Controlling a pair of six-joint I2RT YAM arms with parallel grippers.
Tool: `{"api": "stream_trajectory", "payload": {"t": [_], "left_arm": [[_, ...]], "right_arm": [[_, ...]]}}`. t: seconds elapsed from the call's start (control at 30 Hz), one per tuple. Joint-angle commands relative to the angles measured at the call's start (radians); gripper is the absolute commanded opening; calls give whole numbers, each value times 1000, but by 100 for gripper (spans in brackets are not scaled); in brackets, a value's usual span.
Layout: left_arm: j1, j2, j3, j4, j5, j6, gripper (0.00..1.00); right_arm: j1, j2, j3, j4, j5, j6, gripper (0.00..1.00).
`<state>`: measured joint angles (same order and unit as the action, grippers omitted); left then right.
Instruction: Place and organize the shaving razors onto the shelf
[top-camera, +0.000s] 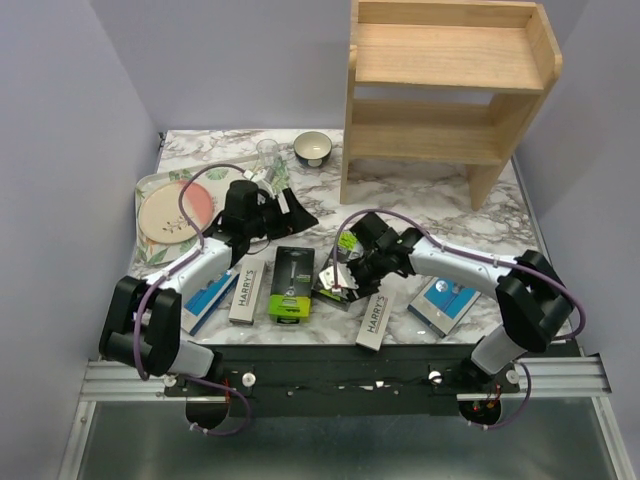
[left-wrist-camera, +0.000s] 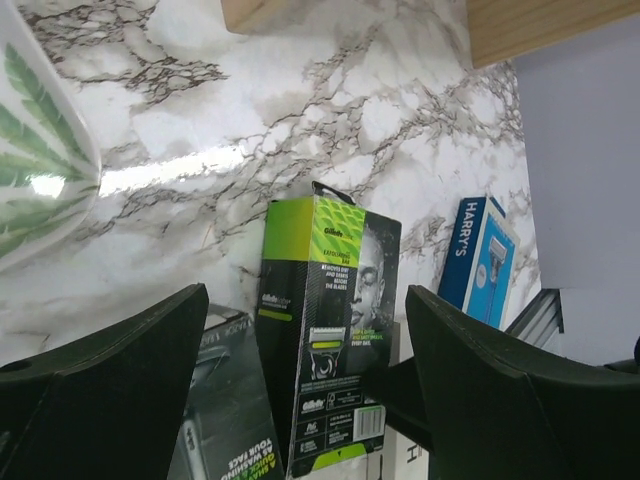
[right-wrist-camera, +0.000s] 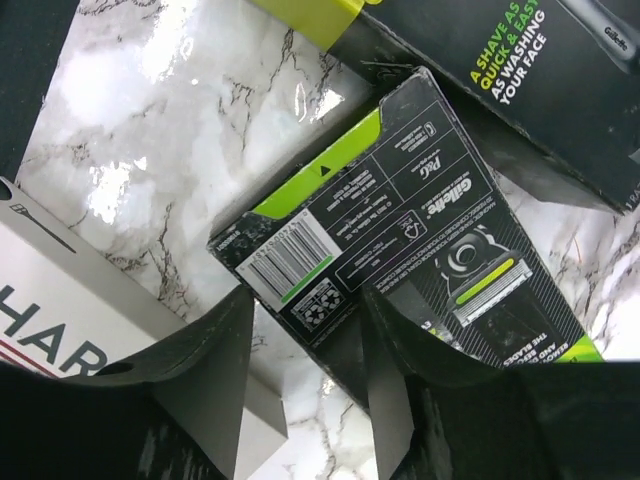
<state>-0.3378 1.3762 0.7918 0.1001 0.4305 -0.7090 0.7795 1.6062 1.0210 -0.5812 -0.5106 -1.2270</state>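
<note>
- The fingers (right-wrist-camera: 200, 390) of the right gripper (right-wrist-camera: 308, 300) are open over the barcode end of a black box with lime-green ends (right-wrist-camera: 400, 230), one finger on each side of its lower edge. The box lies flat on the marble table (top-camera: 430, 200), near the front middle.
- The fingers (left-wrist-camera: 100, 390) of the left gripper (left-wrist-camera: 307, 300) are spread wide with nothing between them. In its wrist view that box lies flat beyond the fingertips, apart from both.
- A second black box (top-camera: 291, 283) lies flat just left of the first one, between the two grippers.
- A white HARRY'S box (top-camera: 375, 320) lies just beside the right gripper on the near side, close to the first black box.
- The other white HARRY'S box (top-camera: 247, 290) lies left of the flat black box. A blue-and-white pack (top-camera: 205, 297) sits beside it, partly under the left arm.
- The other blue-and-white pack (top-camera: 445, 303) lies at the front right, next to the right arm.
- The shelf (top-camera: 450, 90) stands at the back right, well apart from every pack, with open marble between it and them.
- A floral tray (top-camera: 140, 190) holding a pink plate (top-camera: 170, 215) sits at the far left, just beside the left gripper.
- A glass (top-camera: 268, 152) and a bowl (top-camera: 313, 148) stand at the back, near the shelf's left side panel.
</note>
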Motion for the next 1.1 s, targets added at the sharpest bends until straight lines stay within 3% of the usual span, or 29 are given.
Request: {"api": "stream_trajectory", "payload": {"t": [0.0,0.27,0.47,0.63,0.77,0.83,0.93,0.97,1.07], "left_arm": [[-36,101,92,56,71,-14,87],[-165,247,138,72,63,-12,84],[-205,353,213,-11,27,9,82],[-245,414,225,-28,-10,0,75],[-257,454,241,-30,-13,-1,56],[-268,483,259,-34,-4,6,52],[-283,510,279,-22,16,25,35],[-287,512,277,-11,27,26,22],[-290,498,265,13,14,34,0]], "right_arm": [[0,-44,-163,6,133,70,50],[-6,-202,-381,50,156,129,55],[-77,-218,-338,3,124,202,54],[-137,-247,-349,6,109,219,54],[-164,-284,-319,-22,86,254,55],[-183,-299,-279,-35,72,290,55],[-222,-327,-227,-58,52,346,57],[-235,-344,-187,-71,46,362,57],[-284,-370,-129,-68,43,455,59]]}}
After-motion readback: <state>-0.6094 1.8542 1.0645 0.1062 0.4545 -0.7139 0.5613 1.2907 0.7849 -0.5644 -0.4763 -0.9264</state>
